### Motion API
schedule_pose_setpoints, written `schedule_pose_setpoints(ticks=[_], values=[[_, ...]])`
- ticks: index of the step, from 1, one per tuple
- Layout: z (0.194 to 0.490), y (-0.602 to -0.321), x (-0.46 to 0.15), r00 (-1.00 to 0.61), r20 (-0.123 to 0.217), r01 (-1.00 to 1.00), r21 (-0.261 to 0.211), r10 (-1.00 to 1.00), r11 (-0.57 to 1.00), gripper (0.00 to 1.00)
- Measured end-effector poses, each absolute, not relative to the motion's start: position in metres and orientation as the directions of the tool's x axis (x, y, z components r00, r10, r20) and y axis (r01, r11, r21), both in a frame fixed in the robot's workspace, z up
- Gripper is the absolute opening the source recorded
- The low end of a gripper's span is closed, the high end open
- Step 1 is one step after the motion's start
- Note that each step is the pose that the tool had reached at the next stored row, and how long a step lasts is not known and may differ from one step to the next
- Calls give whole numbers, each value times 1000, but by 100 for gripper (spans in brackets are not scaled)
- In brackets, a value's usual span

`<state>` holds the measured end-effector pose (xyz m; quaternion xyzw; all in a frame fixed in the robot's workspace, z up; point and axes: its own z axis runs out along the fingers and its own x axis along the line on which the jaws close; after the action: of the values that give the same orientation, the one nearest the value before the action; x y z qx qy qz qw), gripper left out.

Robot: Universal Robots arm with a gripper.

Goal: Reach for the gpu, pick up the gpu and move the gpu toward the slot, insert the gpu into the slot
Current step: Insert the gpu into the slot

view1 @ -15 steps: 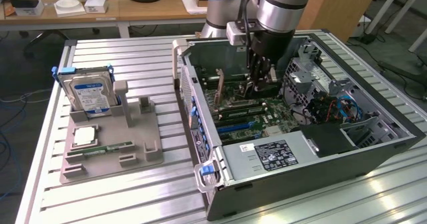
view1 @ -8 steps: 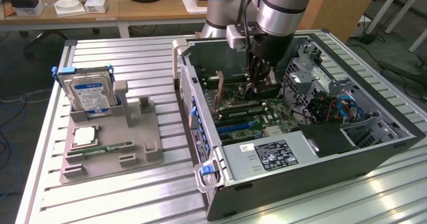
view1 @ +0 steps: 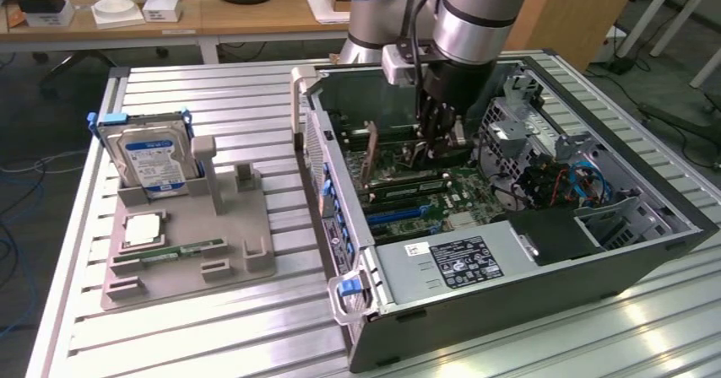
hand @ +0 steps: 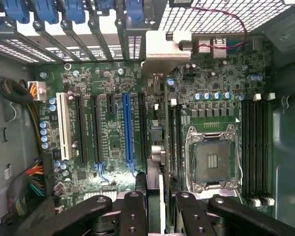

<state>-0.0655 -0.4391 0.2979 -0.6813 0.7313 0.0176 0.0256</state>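
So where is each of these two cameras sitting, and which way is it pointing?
Exterior view: off the arm, raised above the table, looking down at a slant on the open computer case and the grey tray on the exterior view's left; the arm shows, reaching down into the case.
Wrist view: on the wrist, above the open case, looking straight at the motherboard; the end effector shows, closed on the gpu seen edge-on.
Both share: the motherboard, its blue slot and the end effector.
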Motion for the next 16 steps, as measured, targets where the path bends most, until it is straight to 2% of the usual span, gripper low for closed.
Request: schedule_pose_setpoints(ticks=[16], values=[[277, -447, -66, -63, -58, -998, -8, -996, 64, 27]])
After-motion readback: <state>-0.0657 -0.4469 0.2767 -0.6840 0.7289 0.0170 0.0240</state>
